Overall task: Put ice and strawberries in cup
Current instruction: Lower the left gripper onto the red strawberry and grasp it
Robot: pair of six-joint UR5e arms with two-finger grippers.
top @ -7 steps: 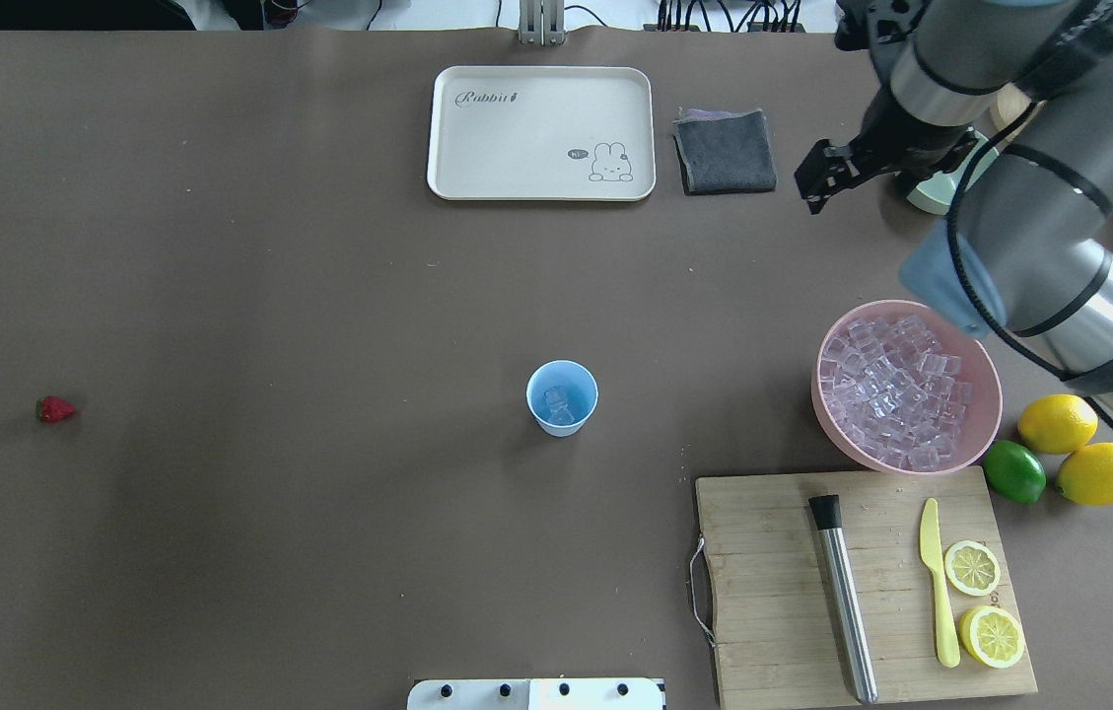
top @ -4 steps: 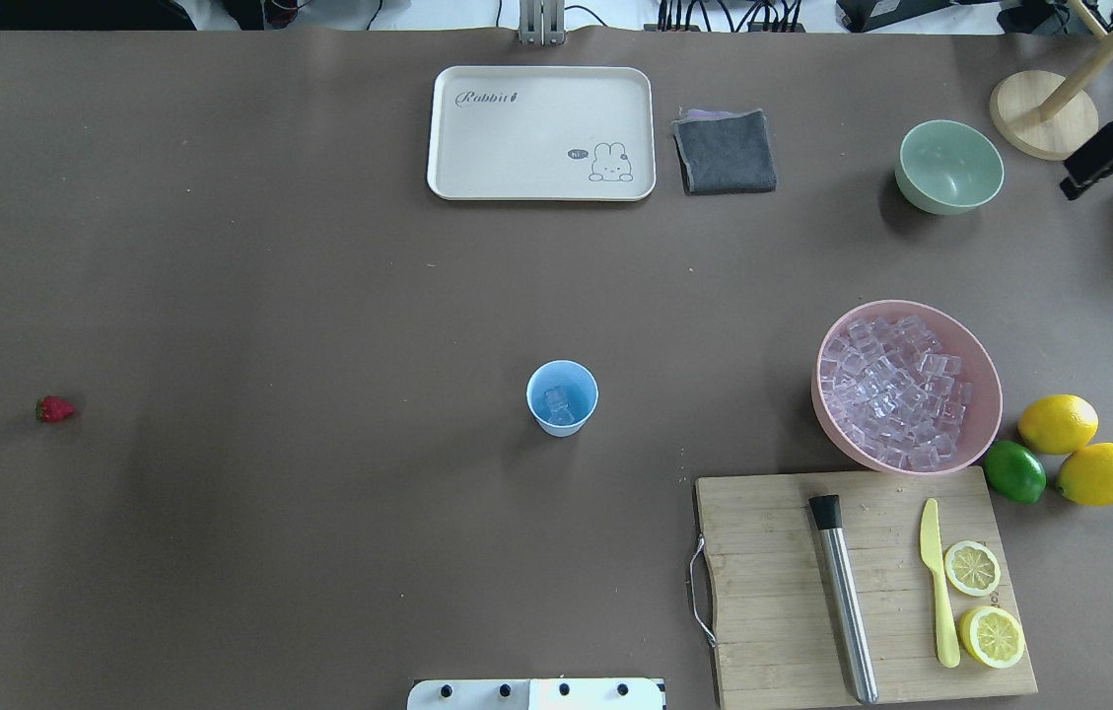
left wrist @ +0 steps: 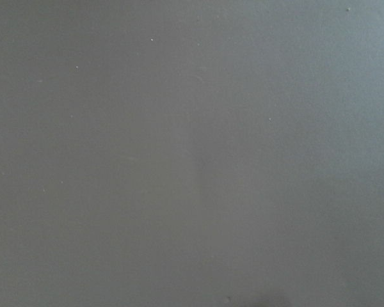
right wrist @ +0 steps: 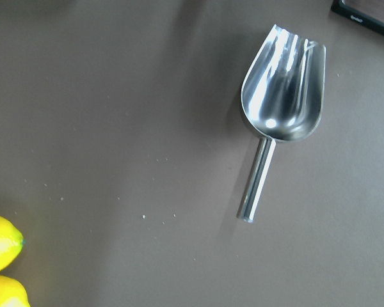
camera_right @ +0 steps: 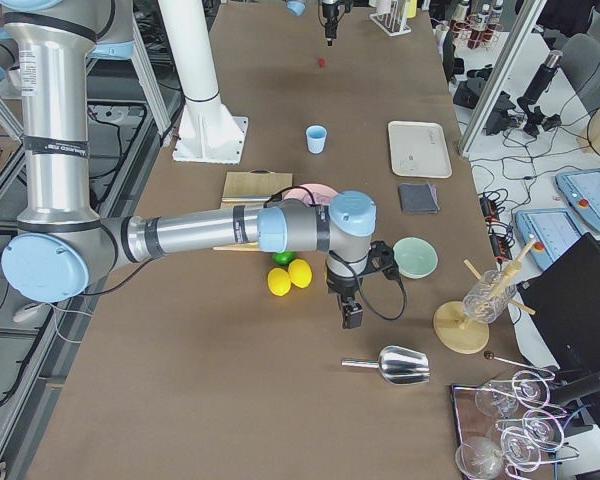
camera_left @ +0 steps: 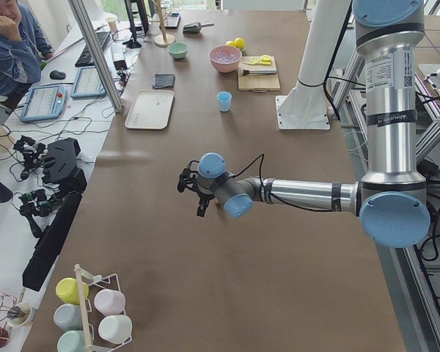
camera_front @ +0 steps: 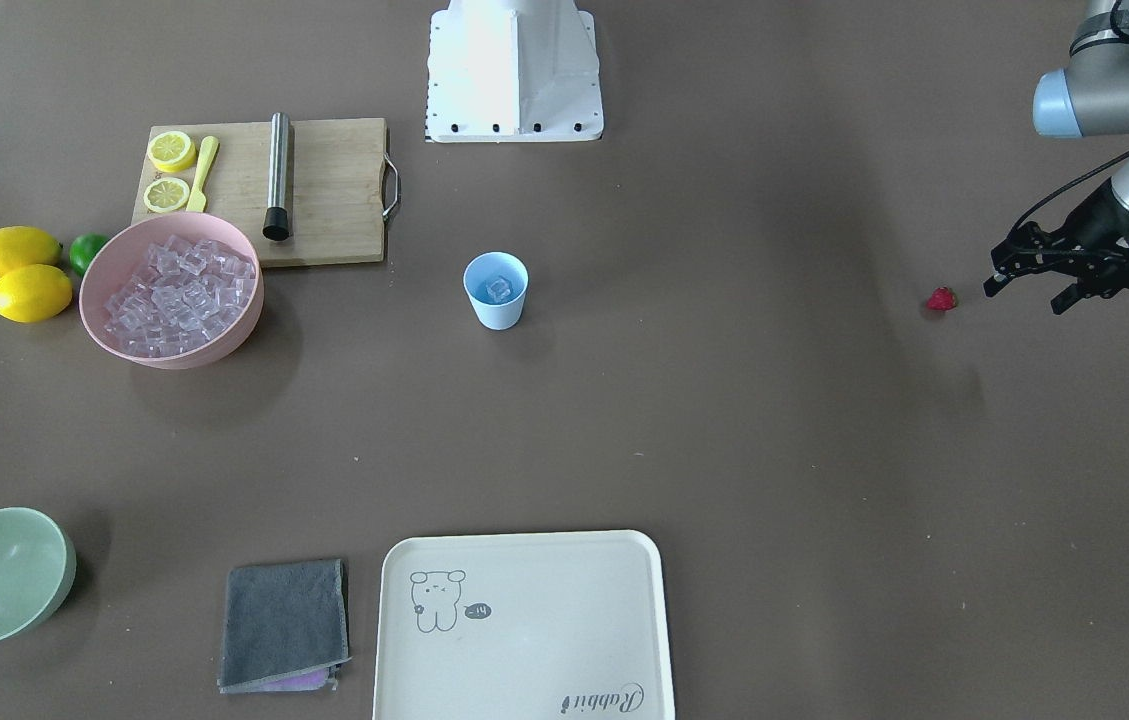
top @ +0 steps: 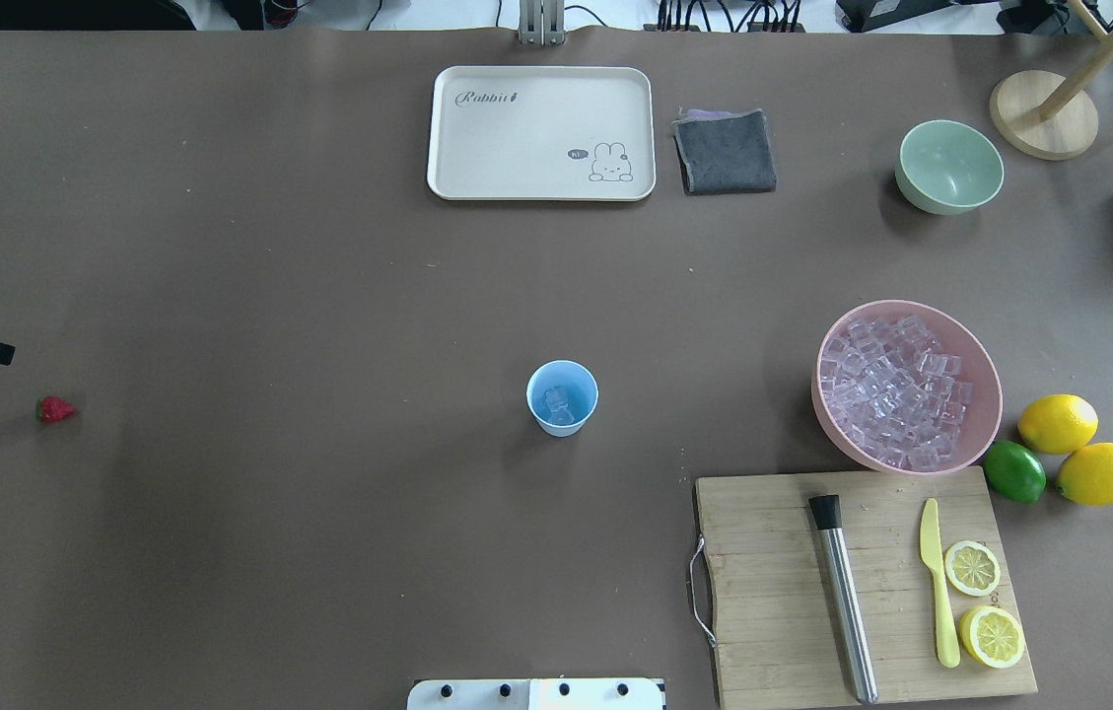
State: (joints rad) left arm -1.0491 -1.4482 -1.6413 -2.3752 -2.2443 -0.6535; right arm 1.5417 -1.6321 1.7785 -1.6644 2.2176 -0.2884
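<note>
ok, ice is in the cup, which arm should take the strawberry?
Left. The left pincer hangs open beside the strawberry; the right pincer is far away, near the metal scoop.

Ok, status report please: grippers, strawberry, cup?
Left gripper open, empty, near small red strawberry. Right gripper: empty, unclear whether open or closed. Light-blue plastic cup holds clear ice cube. Nothing between strawberry and cup.

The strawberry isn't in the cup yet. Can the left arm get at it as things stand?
Probably yes: the left gripper hangs open close beside the strawberry, with only bare table between them.
</note>
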